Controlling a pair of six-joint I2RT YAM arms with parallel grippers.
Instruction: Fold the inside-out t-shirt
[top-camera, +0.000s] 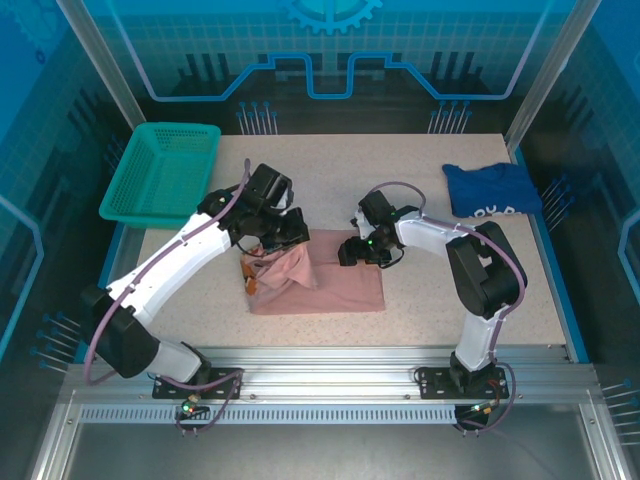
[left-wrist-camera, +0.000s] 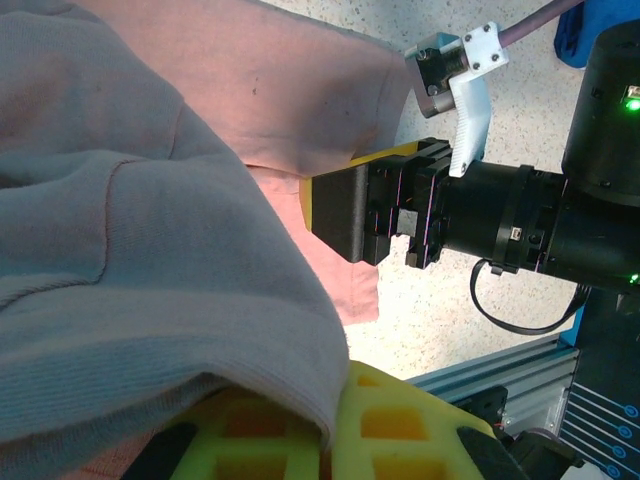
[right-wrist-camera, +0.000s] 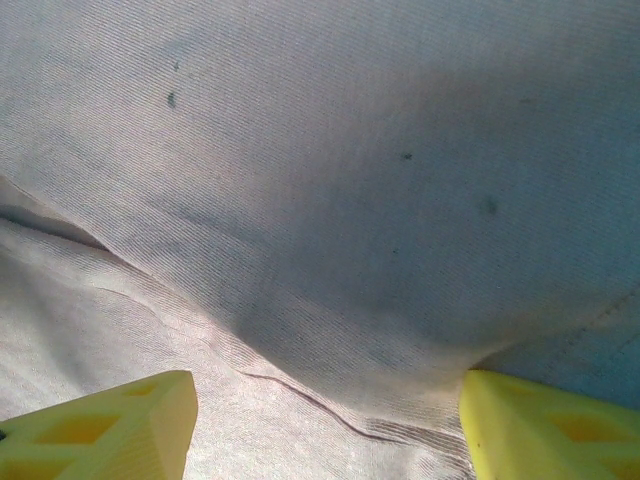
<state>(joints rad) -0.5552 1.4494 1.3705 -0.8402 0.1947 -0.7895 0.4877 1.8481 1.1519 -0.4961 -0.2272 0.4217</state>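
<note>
Shirt position: we find the t-shirt (top-camera: 330, 285) mid-table (top-camera: 440, 300), lying between the two arms. Most of it is a flat rectangle, and its left end is bunched and raised.
Left gripper (top-camera: 272, 240): clamped on the shirt's left end. The wrist view shows cloth draped over its jaws and hanging in a heavy fold.
Right gripper (top-camera: 355, 252): low over the shirt's right part, jaws apart and gripping nothing. Its yellow fingers (right-wrist-camera: 100, 425) straddle a soft ridge of cloth.
Risk, drag: if the left pulls across before the right pins firmly, we expect the whole rectangle to slide and skew.
Risk, slip: the pinch looks to sit near the ribbed edge (left-wrist-camera: 300, 370), so a quick lift could shed it.
Risk, collision: the two grippers are near each other, so a careless crossing could knock them together.
Risk, bunching: the slack at the left end may crease under the fold.
Material: thin, limp knit with a fine weave. It is dusty pink with a few dark specks.
Surroundings: the green basket (top-camera: 175, 128), a mesh of rigid plastic, and the dark blue shirt (top-camera: 490, 188) both sit well apart.
</note>
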